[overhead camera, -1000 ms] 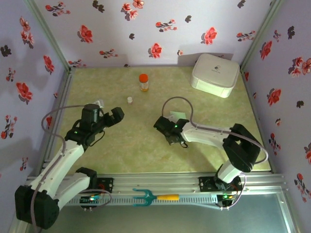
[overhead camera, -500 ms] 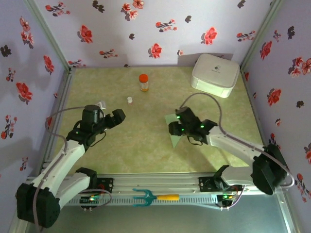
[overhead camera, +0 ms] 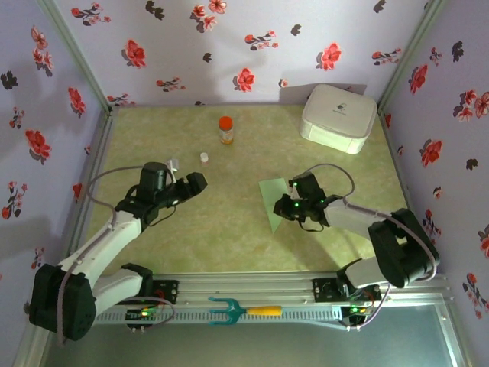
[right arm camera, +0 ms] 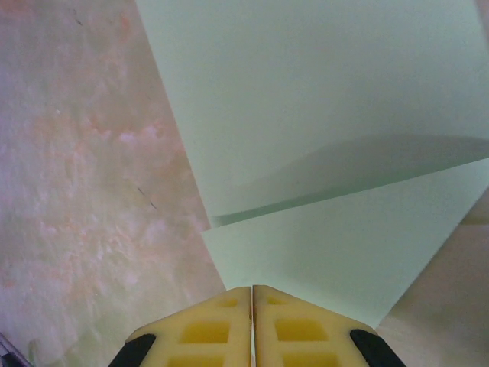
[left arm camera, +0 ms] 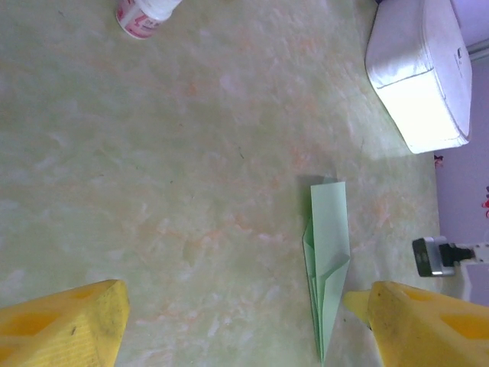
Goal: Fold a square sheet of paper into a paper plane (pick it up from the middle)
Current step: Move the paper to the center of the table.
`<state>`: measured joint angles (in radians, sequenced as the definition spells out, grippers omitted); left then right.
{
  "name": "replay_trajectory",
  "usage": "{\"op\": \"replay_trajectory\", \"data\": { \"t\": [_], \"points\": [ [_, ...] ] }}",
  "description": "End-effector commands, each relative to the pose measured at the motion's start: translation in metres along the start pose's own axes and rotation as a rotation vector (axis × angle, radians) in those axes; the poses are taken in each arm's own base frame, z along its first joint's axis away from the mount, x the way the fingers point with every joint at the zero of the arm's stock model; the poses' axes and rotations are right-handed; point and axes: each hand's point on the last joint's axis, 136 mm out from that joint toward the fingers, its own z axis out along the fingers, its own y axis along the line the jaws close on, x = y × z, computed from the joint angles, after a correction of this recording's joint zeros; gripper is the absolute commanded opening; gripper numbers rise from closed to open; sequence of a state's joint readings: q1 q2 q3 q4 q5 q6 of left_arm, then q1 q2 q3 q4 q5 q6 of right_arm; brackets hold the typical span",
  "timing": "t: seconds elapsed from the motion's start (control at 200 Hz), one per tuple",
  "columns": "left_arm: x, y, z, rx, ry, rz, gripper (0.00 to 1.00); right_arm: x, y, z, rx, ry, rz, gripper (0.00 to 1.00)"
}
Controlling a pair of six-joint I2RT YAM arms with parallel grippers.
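Nearby, white box, bottle; left pincer agape, right pincer closed against paper plane.

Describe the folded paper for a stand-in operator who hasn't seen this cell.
Start at the white box in the far right corner, then come toward the arms. By the right gripper lies the paper plane: flat, pale green, tapering to a point, nothing like the rounded box.

paper plane on table centre, box behind right, bottle behind left
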<state>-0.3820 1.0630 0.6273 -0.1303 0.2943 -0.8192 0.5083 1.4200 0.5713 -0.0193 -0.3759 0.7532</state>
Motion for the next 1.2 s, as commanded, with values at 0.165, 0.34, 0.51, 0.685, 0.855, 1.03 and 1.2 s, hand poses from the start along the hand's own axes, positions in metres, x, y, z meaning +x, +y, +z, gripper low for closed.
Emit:
{"op": "replay_trajectory", "data": {
  "t": [0.165,0.34,0.51,0.685,0.855,1.03,1.2],
  "points": [
    [0.0,-0.012,0.004,0.035,0.012,0.005,0.81,0.012,-0.007,0.016,-0.037,0.052,0.086,0.1],
    [0.003,-0.01,0.006,0.035,0.018,0.006,0.81,0.02,-0.021,0.024,0.004,0.084,0.147,0.11],
    [0.003,-0.01,0.009,0.03,0.023,0.007,0.81,0.026,-0.016,0.032,-0.008,0.103,0.165,0.11],
    [0.004,-0.012,0.012,0.039,0.035,0.005,0.81,0.033,-0.005,0.036,0.007,0.122,0.139,0.11],
    [0.008,-0.014,0.017,0.048,0.054,-0.005,0.76,0.031,0.018,0.035,-0.069,0.108,0.201,0.12],
    [0.014,-0.024,0.023,0.072,0.072,0.002,0.7,0.027,0.034,0.039,-0.144,0.085,0.281,0.11],
    [0.021,-0.034,0.034,0.09,0.101,0.005,0.65,0.02,0.051,0.032,-0.221,0.046,0.324,0.1]
  ]
}}
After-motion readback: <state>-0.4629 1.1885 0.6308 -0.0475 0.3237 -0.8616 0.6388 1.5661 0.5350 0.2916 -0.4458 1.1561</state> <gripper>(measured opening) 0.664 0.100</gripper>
